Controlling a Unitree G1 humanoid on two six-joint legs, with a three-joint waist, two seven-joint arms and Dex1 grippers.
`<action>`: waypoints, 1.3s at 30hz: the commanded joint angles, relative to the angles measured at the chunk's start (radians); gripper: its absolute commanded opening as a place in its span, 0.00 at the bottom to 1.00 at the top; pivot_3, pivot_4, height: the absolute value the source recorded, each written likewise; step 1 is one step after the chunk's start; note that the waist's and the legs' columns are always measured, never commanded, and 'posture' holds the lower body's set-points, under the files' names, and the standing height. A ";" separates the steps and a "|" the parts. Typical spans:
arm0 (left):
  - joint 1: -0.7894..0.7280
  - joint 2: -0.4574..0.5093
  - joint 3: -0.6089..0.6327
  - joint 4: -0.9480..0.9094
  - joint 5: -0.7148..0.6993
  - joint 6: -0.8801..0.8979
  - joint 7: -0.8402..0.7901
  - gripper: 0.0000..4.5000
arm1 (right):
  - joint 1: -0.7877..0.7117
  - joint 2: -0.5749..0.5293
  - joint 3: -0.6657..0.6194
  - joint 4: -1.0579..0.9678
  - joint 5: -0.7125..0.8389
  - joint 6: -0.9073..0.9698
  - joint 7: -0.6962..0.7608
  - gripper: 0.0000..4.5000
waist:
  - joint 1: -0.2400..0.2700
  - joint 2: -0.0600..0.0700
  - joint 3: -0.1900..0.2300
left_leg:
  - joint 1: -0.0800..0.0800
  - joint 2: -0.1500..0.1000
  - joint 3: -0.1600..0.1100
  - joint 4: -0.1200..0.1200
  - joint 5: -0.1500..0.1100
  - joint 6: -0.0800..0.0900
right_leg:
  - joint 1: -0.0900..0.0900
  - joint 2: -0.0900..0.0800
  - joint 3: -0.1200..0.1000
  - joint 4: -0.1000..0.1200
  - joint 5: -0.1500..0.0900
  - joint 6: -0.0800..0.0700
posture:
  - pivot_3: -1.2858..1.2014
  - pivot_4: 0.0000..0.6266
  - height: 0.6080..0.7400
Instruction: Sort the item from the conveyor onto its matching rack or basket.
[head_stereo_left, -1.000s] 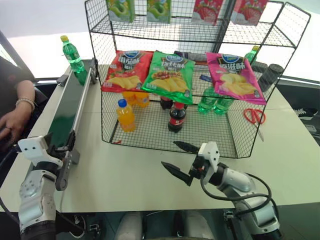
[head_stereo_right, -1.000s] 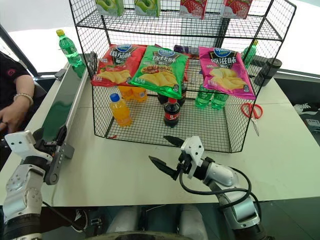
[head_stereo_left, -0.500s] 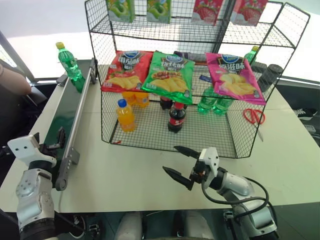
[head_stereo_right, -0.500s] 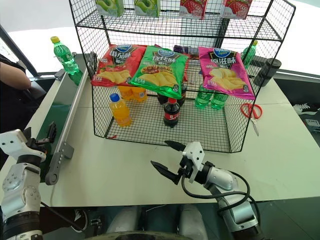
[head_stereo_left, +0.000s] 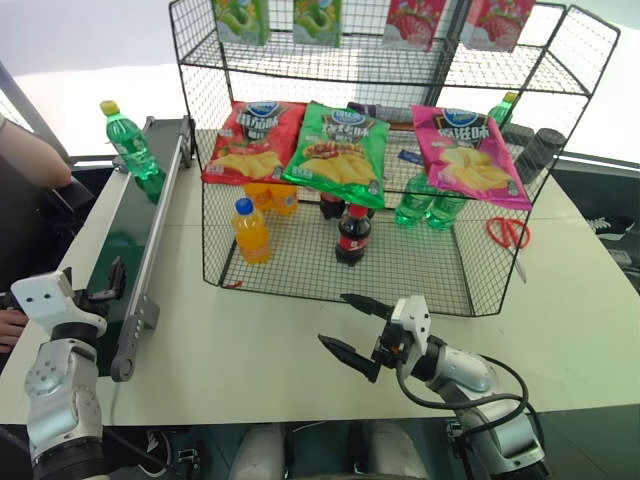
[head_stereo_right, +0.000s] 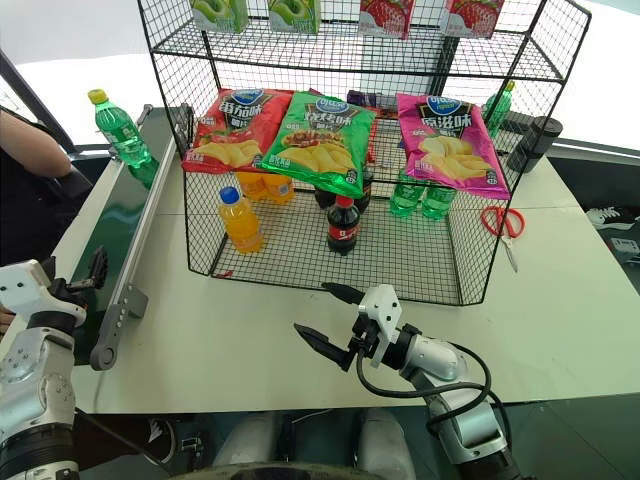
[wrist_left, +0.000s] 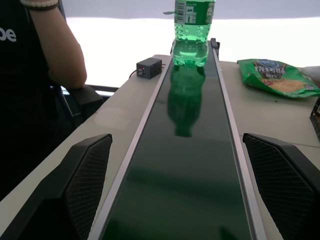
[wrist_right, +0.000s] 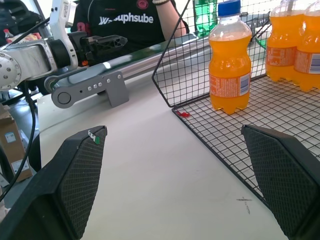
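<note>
While both arms wait: nothing is held.
Right gripper (head_stereo_left: 352, 328): fingers spread wide, empty, low over the table (head_stereo_left: 260, 350) in front of the rack (head_stereo_left: 330, 255).
Left gripper (head_stereo_left: 108, 285): jaws fully apart, empty, at the near end of the conveyor (head_stereo_left: 120, 250), looking up the belt.
Green bottle (head_stereo_left: 124, 143): upright at the belt's far end, well apart from the left gripper.
Advice: keep the left jaws wide and centred on the belt; close round the bottle's body, not its cap.
Likely destination: the green bottles (head_stereo_left: 425, 210) in the rack's low basket.

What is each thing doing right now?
Clear-green soda bottle with yellow cap: upright on the belt's far end.
Dark green conveyor belt: bare near the left gripper.
Left gripper: open, empty.
Right gripper: open, empty.
Orange drink bottle with blue cap: upright in the black wire rack.
</note>
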 joint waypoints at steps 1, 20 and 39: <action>-0.009 0.004 0.010 -0.003 0.012 -0.037 0.007 1.00 | -0.007 0.011 0.000 -0.034 0.021 0.002 -0.003 0.99 | 0.000 0.000 0.000 | 0.000 0.000 0.000 0.000 0.000 0.000 | 0.000 0.000 0.000 0.000 0.000 0.000 | 0.52 0.24 0.88; -0.008 -0.012 -0.015 0.004 0.033 -0.085 0.005 1.00 | -0.056 0.013 -0.003 -0.036 0.035 0.030 0.003 0.99 | 0.000 0.000 0.000 | 0.000 0.000 0.000 0.000 0.000 0.000 | 0.000 -0.001 0.000 0.000 0.000 0.000 | 0.52 0.24 0.88; -0.022 -0.011 -0.013 0.032 0.035 -0.104 0.014 1.00 | -0.058 0.018 0.006 -0.074 0.045 0.059 -0.008 0.99 | 0.000 0.000 0.000 | 0.000 0.000 0.000 -0.001 0.000 0.000 | -0.001 -0.001 0.000 0.000 0.000 0.000 | 0.52 0.24 0.88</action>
